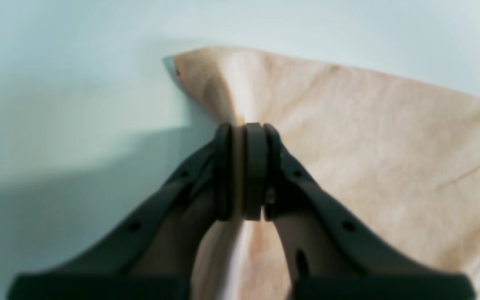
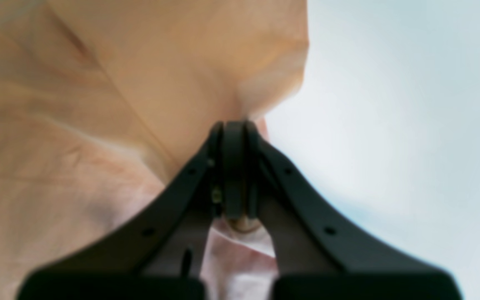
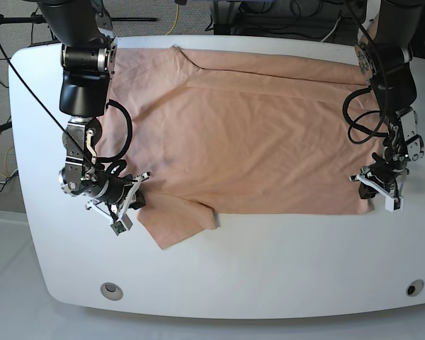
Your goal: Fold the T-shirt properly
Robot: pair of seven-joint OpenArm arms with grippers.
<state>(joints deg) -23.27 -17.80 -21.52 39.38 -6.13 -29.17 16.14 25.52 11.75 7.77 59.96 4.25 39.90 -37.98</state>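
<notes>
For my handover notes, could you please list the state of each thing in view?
T-shirt: spread flat on the table, wrinkled, unfolded.
Left gripper: shut on the T-shirt's corner.
Right gripper: shut on the T-shirt near a sleeve.
Table: white, bearing the shirt.

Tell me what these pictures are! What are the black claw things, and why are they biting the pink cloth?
It is a robot with two arms, working at a white table. One picture looks down from above. The other two come from little cameras on the robot's wrists, so you see each claw close up. The pink cloth is a T-shirt, spread out flat. The claws are grippers, the robot's hands. The left gripper is pinching one corner of the shirt, and the right gripper is pinching the edge on the other side. Both are shut tight on the cloth, because the robot's job is to fold it.
</notes>
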